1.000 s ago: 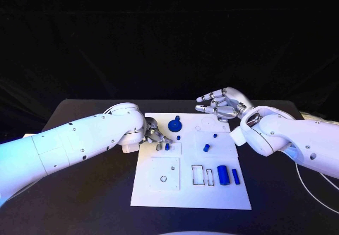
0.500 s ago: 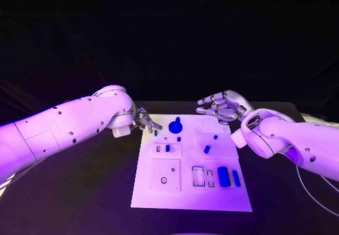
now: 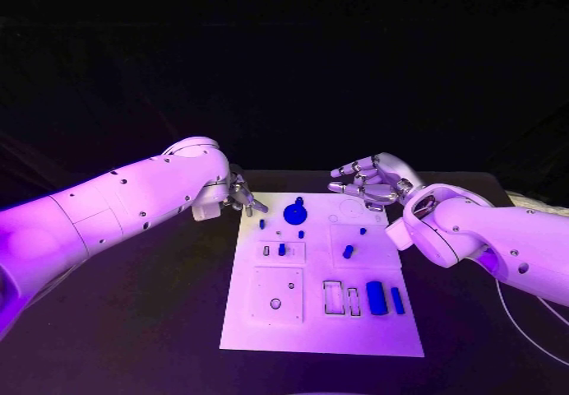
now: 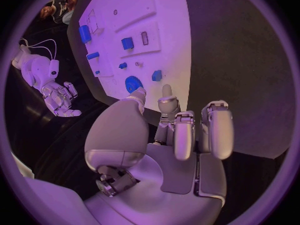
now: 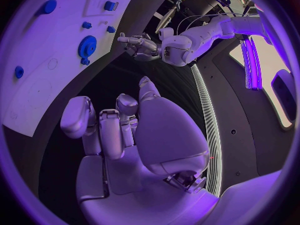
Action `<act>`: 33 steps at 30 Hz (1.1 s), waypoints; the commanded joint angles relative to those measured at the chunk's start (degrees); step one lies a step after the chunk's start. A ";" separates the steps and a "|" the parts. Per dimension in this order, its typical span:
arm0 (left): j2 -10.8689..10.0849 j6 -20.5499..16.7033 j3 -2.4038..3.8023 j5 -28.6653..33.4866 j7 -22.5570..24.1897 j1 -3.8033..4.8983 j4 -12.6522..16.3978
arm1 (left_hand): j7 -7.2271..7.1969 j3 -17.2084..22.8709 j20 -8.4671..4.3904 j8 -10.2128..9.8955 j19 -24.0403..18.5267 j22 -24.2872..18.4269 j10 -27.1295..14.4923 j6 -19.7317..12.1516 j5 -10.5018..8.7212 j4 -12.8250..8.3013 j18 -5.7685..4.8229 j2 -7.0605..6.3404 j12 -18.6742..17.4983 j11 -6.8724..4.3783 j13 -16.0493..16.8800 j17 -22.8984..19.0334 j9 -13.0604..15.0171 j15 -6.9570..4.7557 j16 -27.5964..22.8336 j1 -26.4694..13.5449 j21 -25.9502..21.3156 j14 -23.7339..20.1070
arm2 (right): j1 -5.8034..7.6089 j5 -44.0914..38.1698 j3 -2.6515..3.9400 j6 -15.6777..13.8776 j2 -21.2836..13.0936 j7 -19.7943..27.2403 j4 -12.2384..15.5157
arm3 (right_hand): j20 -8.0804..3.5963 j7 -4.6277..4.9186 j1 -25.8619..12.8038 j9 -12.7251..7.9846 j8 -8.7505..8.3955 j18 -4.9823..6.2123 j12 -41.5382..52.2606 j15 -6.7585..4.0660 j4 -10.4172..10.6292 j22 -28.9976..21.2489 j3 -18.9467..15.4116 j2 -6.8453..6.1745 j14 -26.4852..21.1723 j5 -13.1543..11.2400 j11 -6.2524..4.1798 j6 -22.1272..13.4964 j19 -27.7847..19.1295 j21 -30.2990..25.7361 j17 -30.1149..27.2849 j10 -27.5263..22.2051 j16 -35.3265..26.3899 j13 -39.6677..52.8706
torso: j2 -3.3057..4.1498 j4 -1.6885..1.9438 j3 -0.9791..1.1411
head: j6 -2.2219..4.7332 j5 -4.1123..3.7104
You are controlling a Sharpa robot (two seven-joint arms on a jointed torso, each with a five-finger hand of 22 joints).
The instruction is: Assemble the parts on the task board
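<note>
Left hand [image 3: 241, 199]: your arm hid most of it; fingers curled, nothing visibly held.
Right hand [image 3: 370, 181]: fingers apart, empty.
Task board [image 3: 311, 325]: long axis ran away from you.

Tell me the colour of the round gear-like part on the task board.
Blue; the gear shows best in the right wrist view.

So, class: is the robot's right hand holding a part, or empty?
Empty. The right hand hovers beyond the task board, its fingers loosely curled around nothing.

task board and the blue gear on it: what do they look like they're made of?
Task board: looks like matte white rigid plastic, flat, with cut recesses and no glare. Blue gear: probably moulded or printed plastic, given its uniform saturated colour and dull surface. The pictures can't confirm either.
</note>
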 commanded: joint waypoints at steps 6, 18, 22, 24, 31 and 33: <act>2.40 3.61 -0.92 -0.87 2.40 -0.19 -3.02 | -0.12 -0.55 -0.12 0.75 0.45 5.35 0.40 0.40 0.27 -0.04 0.34 0.78 0.45 -0.12 0.21 15.05 0.41 -0.05 0.18 1.30 0.23 6.02 | -0.09 -0.44 0.00 0.88 0.32 0.13 -0.06 | -0.21 -0.14 -0.04 0.07 0.18 1.04 -0.23 -0.30 0.02 -0.05 -0.44 0.37 3.19 0.22 -0.12 0.43 -0.36 -0.20 1.98 -0.22 -0.28 -0.05 | -0.04 -0.04 0.03 | -0.07 0.03; 3.96 2.90 -1.46 -0.83 3.47 -0.75 -4.92 | -0.23 -0.64 -0.23 1.12 0.61 5.61 0.58 0.33 0.32 -0.19 0.28 1.28 0.78 -0.22 0.44 15.05 0.84 -0.14 0.18 2.24 0.40 6.02 | -0.13 -0.45 0.00 0.93 0.45 0.13 -0.12 | -0.22 -0.14 -0.03 0.07 0.18 1.05 -0.28 -0.30 0.01 -0.08 -0.46 0.41 3.19 0.25 -0.12 0.44 -0.37 -0.22 1.95 -0.23 -0.31 -0.11 | -0.07 0.04 0.09 | -0.31 -0.06; 4.30 2.99 -1.51 -0.79 3.59 -0.82 -5.22 | -0.26 -0.67 -0.27 1.26 0.67 5.69 0.63 0.26 0.32 -0.31 0.26 1.42 0.88 -0.26 0.48 15.05 1.03 -0.18 0.18 2.71 0.44 6.02 | -0.13 -0.45 0.00 0.95 0.50 0.13 -0.14 | -0.22 -0.14 -0.03 0.07 0.18 1.05 -0.28 -0.30 0.01 -0.08 -0.46 0.41 3.19 0.25 -0.12 0.44 -0.37 -0.22 1.95 -0.23 -0.31 -0.11 | -0.12 0.02 0.10 | -0.39 -0.01; 4.45 3.05 -1.54 -0.78 3.61 -0.88 -5.38 | -0.28 -0.68 -0.30 1.36 0.68 5.71 0.62 0.20 0.32 -0.45 0.25 1.49 0.89 -0.28 0.44 15.05 1.18 -0.21 0.18 3.15 0.45 6.02 | -0.14 -0.45 0.00 0.97 0.52 0.13 -0.15 | -0.22 -0.14 -0.03 0.07 0.18 1.05 -0.28 -0.30 0.01 -0.08 -0.46 0.41 3.19 0.25 -0.12 0.44 -0.37 -0.22 1.95 -0.23 -0.31 -0.11 | -0.11 0.04 0.09 | -0.36 -0.05; 4.75 3.48 -1.63 -0.58 3.61 -1.08 -5.78 | -0.35 -0.37 -0.39 1.65 0.72 5.79 0.65 -0.03 0.26 -1.00 0.24 2.18 1.01 -0.35 0.42 15.05 1.68 -0.28 0.18 4.92 0.46 6.02 | -0.14 -0.46 0.00 0.99 0.57 0.13 -0.17 | -0.22 -0.14 -0.03 0.07 0.18 1.05 -0.28 -0.30 0.01 -0.08 -0.46 0.41 3.19 0.25 -0.12 0.44 -0.37 -0.22 1.95 -0.23 -0.31 -0.11 | -0.13 0.04 0.12 | -0.38 -0.14; 4.80 3.63 -1.66 -0.43 3.61 -1.11 -5.85 | -0.39 -0.10 -0.41 1.72 0.74 5.83 0.65 -0.11 0.27 -1.25 0.23 2.48 1.03 -0.40 0.40 15.05 1.84 -0.31 0.18 5.63 0.47 6.02 | -0.14 -0.46 0.00 1.00 0.58 0.13 -0.17 | -0.22 -0.14 -0.03 0.07 0.18 1.05 -0.28 -0.30 0.01 -0.08 -0.46 0.41 3.19 0.25 -0.12 0.44 -0.37 -0.22 1.95 -0.23 -0.31 -0.11 | -0.12 0.04 0.12 | -0.40 -0.18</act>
